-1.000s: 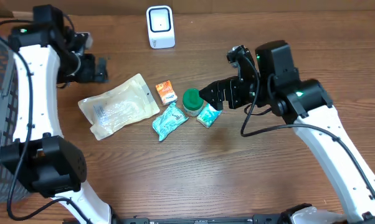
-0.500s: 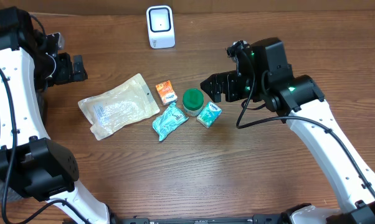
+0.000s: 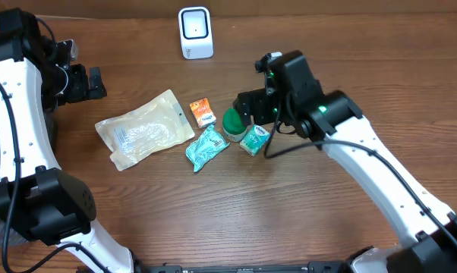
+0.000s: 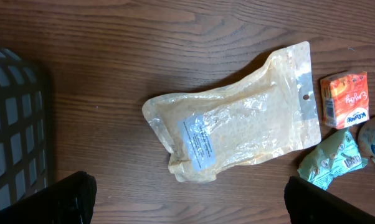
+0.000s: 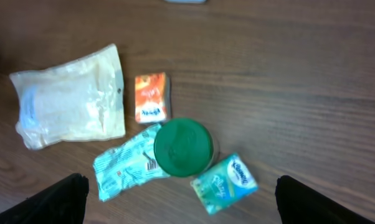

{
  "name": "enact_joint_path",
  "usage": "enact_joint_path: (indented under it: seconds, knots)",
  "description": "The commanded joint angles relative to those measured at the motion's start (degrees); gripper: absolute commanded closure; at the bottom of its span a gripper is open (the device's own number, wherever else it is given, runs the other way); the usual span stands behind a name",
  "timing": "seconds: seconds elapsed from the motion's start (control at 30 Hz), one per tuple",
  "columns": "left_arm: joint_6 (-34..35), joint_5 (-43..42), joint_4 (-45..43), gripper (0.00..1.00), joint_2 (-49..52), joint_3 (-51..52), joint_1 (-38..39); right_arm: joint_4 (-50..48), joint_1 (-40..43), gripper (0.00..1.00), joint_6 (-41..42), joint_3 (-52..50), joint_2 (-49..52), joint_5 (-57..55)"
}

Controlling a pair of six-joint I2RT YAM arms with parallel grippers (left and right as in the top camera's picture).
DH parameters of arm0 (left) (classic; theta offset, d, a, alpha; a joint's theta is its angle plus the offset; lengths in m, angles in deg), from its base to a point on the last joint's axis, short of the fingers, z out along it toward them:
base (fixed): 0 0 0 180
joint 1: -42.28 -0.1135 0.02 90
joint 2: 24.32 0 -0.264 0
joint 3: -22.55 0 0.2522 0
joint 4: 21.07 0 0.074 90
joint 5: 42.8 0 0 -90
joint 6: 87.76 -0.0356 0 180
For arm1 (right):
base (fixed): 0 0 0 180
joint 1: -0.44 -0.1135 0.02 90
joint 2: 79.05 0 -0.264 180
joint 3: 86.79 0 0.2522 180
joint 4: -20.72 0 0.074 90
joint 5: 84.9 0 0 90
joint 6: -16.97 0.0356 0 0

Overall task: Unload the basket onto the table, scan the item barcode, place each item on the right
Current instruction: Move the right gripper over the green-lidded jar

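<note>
While the right gripper [image 3: 243,108], fingers [image 5: 50,202] spread wide and empty, hangs over the table's [image 3: 289,220] middle, it hides part of the jar [image 3: 233,123]. A pouch [image 3: 145,130], box [image 3: 203,111], packet [image 3: 206,147] and tissues [image 3: 254,139] lie near it; the packet's barcode [image 5: 151,165] is blurry. The left gripper [image 3: 94,82], spread too, hangs by the left edge. The scanner [image 3: 195,32] stands at the far edge.

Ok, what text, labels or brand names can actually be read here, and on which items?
No text reads with certainty.
orange packet: white script and blue logo, sideways, illegible.
clear pouch: white label, print too small.
teal wrapper: barcode shows, digits too small.
small teal pack: blue oval logo, blurred.
green-lidded jar: lid bears no readable text.
</note>
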Motion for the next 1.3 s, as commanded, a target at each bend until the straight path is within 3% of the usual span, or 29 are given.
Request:
enact_joint_path:
  seconds: [0.0,0.23,0.67,1.27]
  knots:
    - [1.14,-1.05,-0.04,0.00,-0.72,-1.38,0.44,3.58,-0.52,0.05,-0.83,9.09,4.09,-1.20]
    - [1.14,-1.05,-0.04,0.00,-0.72,-1.38,0.44,13.55,-1.03,0.05,-4.57,19.23,13.51,-1.42]
    - [1.16,-1.05,-0.04,0.00,-0.72,-1.36,0.44,10.78,-2.93,0.06,-2.56,19.12,22.97,-4.55]
    - [1.16,-1.05,-0.04,0.00,-0.72,-1.36,0.44,10.54,-5.18,0.06,-2.86,18.97,28.46,-2.58]
